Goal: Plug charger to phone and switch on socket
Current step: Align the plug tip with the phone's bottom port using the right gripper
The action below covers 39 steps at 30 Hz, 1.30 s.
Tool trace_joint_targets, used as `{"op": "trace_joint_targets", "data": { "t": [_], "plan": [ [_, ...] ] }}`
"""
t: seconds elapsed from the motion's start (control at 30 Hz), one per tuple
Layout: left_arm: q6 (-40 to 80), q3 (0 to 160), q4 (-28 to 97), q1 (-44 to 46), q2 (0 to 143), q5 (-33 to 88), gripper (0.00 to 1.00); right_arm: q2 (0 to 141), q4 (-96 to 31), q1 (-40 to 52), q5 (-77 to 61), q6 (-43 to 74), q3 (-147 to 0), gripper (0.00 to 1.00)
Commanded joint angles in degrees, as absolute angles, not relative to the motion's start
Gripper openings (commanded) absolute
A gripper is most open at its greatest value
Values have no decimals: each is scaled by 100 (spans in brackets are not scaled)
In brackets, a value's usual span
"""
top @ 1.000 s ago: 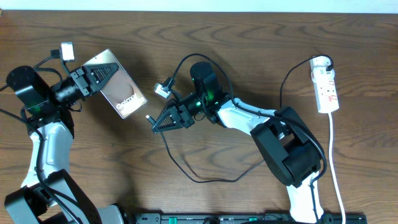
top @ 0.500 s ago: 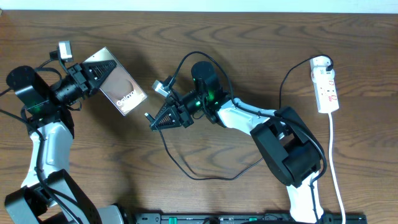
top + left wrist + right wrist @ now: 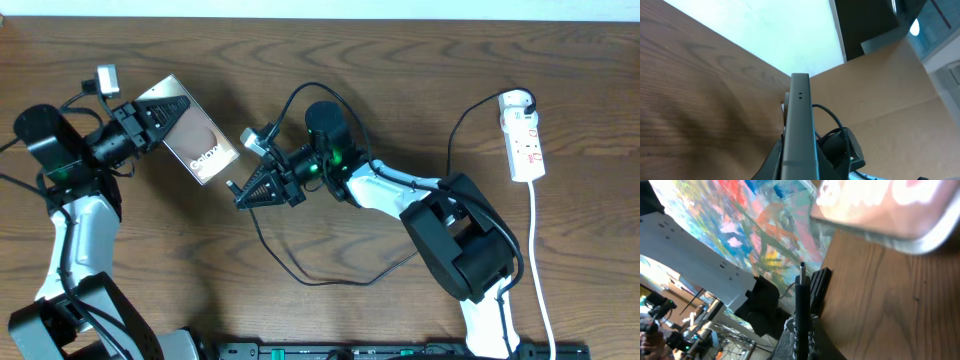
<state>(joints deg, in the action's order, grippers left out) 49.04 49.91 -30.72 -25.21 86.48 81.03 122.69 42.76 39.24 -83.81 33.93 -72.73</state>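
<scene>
Lining up the plug, we have the left end effector [image 3: 165,112] clamped on the raised phone [image 3: 205,150], the right end effector [image 3: 241,197] pinching the charger [image 3: 801,295] just beside its edge, next likely a straight push.

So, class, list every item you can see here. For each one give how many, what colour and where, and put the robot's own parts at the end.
table: one, brown wood, under everything
phone: one, bronze-brown face, left of centre, in the left gripper
charger: one, black cable, looped across the middle, plug tip in the right gripper
socket: one, white with red marks, far right
white cord: one, white, running from the socket down the right side
left gripper: one, black, shut on the phone
right gripper: one, black, shut on the charger, beside the phone
</scene>
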Motion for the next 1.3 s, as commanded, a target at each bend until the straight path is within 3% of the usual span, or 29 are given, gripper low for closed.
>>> {"op": "trace_joint_targets", "data": {
  "t": [0.0,1.27],
  "plan": [
    [4740,5013,-3138,-2443,8584,8141,7,12184,4313,3964,-8346,3430,-7332,1],
    [4759,5013,-3057,-2440,8584,8475,7,12184,4311,3972,-7894,3841,-7332,1]
  ]
}}
